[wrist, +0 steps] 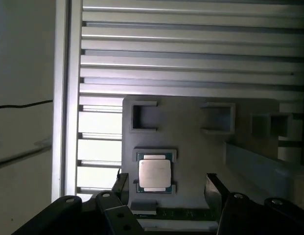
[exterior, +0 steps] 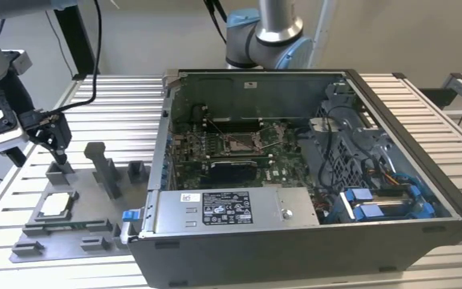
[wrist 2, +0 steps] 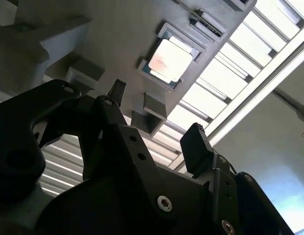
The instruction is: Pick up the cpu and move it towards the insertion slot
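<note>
Black-fingered, the gripper (exterior: 58, 158) hangs above the far corner of the grey fixture plate (exterior: 94, 201), on the exterior view's left. Its jaws stand wide apart with nothing between them. In both wrist views the two fingers (wrist: 121, 185) (wrist 2: 195, 142) frame open space over the plate.

Just below and between those fingers in the first wrist view lies the cpu (wrist: 154, 174). It sits flat in a square recess of the plate, silvery top plate upward, untouched. The second wrist view shows the same chip (wrist 2: 170, 59) seated in its pocket. In the exterior view the cpu (exterior: 57, 205) rests near the plate's edge on the exterior view's left, nearer the camera than the gripper. Grey upright blocks (exterior: 106, 171) stand on the plate beside it.

The plate lies on a slatted metal table (exterior: 118, 99), against the side of an open computer case (exterior: 295, 256).

Well apart from the gripper, inside that case, the insertion slot (exterior: 243, 142) sits on the green circuit board (exterior: 283, 168). It has a shiny metal frame and a brownish centre.
</note>
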`<state>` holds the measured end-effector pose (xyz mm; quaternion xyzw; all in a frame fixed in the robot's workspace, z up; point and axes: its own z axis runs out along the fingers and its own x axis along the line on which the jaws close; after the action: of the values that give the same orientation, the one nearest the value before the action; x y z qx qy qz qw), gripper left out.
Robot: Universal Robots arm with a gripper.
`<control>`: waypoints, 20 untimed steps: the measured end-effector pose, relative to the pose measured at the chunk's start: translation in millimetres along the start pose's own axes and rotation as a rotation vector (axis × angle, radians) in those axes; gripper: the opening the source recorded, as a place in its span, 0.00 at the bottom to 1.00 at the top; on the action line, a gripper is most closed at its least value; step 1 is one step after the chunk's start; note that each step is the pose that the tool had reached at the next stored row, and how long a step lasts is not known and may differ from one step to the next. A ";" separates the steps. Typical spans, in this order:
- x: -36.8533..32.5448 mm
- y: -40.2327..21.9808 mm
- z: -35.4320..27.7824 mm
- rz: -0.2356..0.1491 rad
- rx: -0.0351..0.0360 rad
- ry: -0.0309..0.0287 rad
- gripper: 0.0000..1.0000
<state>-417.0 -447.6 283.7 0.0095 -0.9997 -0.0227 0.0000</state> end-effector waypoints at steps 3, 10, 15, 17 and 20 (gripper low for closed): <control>0.0 -0.2 4.5 0.002 0.0001 0.0000 1.00; 0.3 -0.9 13.0 0.008 0.0000 -0.0003 1.00; 0.4 -1.2 18.8 0.011 0.0001 -0.0004 1.00; 0.4 -1.3 21.0 0.012 0.0001 -0.0005 1.00; 0.5 -1.3 22.0 0.012 0.0005 -0.0003 1.00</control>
<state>-417.5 -447.9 261.7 0.0036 -0.9997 -0.0225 0.0000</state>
